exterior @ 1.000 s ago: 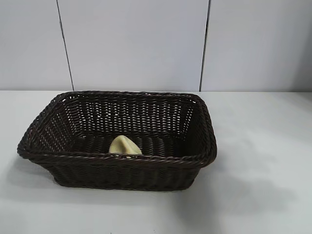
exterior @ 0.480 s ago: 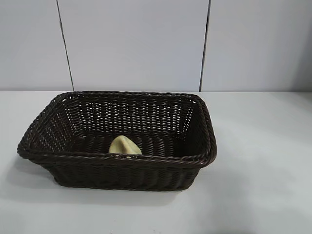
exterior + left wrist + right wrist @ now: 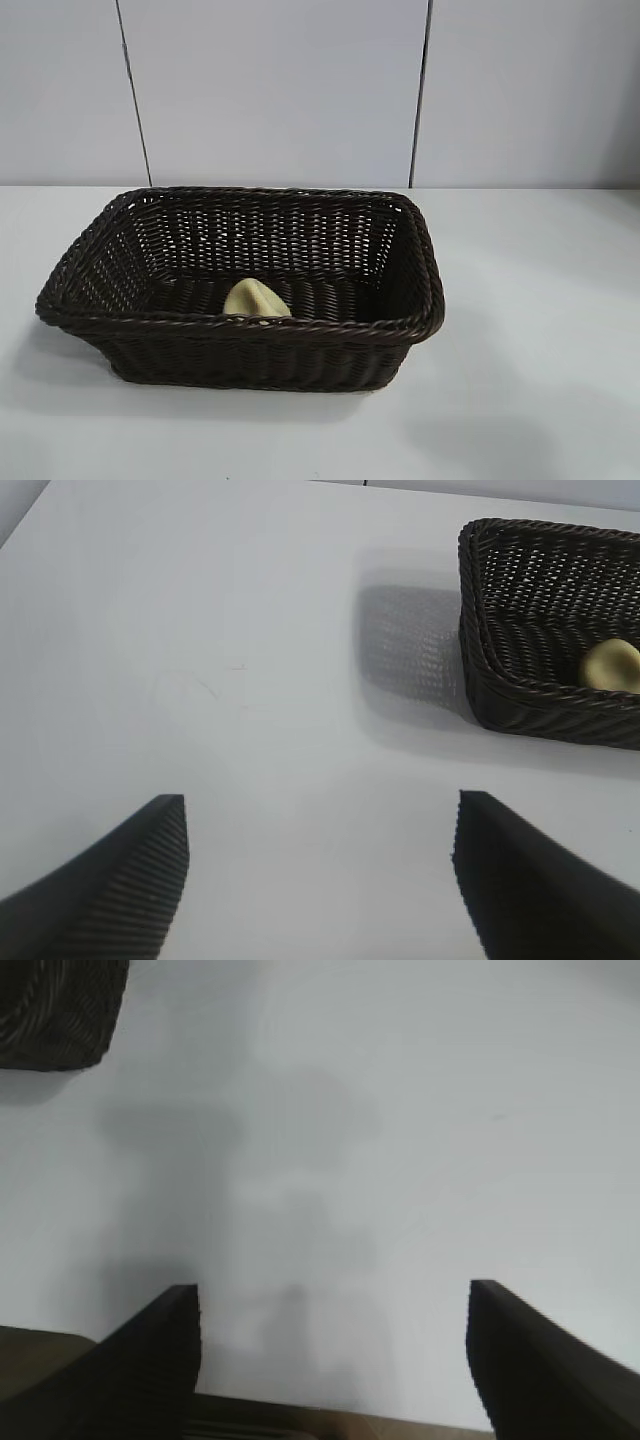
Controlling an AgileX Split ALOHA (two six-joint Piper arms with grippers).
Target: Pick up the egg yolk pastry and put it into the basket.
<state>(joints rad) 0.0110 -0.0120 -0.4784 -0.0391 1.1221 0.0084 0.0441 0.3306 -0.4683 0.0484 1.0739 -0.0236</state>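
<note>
Nearest the outside camera lies a plain white table point(image 3: 540, 330), matte and smooth, with a soft shadow on its front right part. On it stands one basket point(image 3: 250, 355), dark brown wicker with a braided rim, its long side toward the camera. Inside, on the floor of the basket close behind the near wall, lies one egg yolk pastry point(image 3: 256, 299), pale yellow and rounded (its lower part is hidden by the rim). Behind the table rises a pale wall point(image 3: 280, 90) of flat panels, split by two thin dark seams.

Neither arm shows in the outside view. In the left wrist view the left gripper point(image 3: 320, 880) hangs over bare table, its two dark ribbed fingers point(image 3: 130, 880) spread wide apart with nothing between them; the basket and pastry lie well ahead and off to one side. The right gripper point(image 3: 330, 1360) likewise stands spread and empty above bare table, with only a corner of the basket in its view.
</note>
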